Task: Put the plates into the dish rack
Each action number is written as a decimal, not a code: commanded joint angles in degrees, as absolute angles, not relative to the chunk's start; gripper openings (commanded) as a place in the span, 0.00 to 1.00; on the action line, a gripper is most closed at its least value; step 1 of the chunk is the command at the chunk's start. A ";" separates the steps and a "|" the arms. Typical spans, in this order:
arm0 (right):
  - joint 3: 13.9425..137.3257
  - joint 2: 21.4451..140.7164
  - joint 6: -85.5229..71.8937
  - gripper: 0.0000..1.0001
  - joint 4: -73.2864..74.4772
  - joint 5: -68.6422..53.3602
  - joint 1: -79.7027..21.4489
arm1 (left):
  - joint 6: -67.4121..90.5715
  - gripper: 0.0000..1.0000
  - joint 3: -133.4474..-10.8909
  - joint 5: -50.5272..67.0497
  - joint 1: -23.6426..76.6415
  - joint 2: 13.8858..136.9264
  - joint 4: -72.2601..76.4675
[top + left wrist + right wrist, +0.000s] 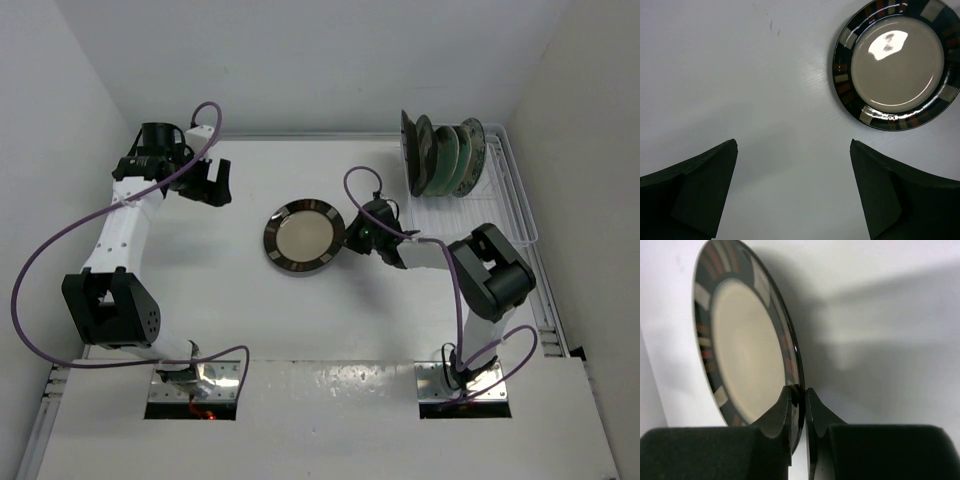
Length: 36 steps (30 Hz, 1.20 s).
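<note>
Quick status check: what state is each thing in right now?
left gripper: open, empty.
right gripper: shut on the patterned-rim plate.
patterned-rim plate: outside the rack, pinched at its rim.
racked plates: standing upright in the dish rack.

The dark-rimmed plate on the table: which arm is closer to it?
Right. The right gripper pinches the plate at its rim; the left gripper hangs open, well apart from it, toward the far left corner.

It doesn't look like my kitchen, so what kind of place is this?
Probably a robot lab bench, not a kitchen: robot arms bolted to a white walled-in table, a dish rack holding plates, the right gripper pinching another plate.
</note>
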State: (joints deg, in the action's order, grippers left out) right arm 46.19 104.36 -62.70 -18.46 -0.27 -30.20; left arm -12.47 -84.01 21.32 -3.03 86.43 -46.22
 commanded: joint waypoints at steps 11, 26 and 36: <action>55.80 90.62 -42.98 0.00 -10.29 -5.18 -28.75 | -12.92 1.00 -84.38 21.71 -2.55 84.64 -45.70; 77.94 84.03 -31.92 0.00 1.93 -13.01 -18.90 | -12.92 1.00 -84.38 21.71 -2.55 84.64 -45.70; 98.68 80.95 -23.12 0.00 9.75 -7.93 -5.99 | -12.92 1.00 -84.38 21.71 -2.55 84.64 -45.70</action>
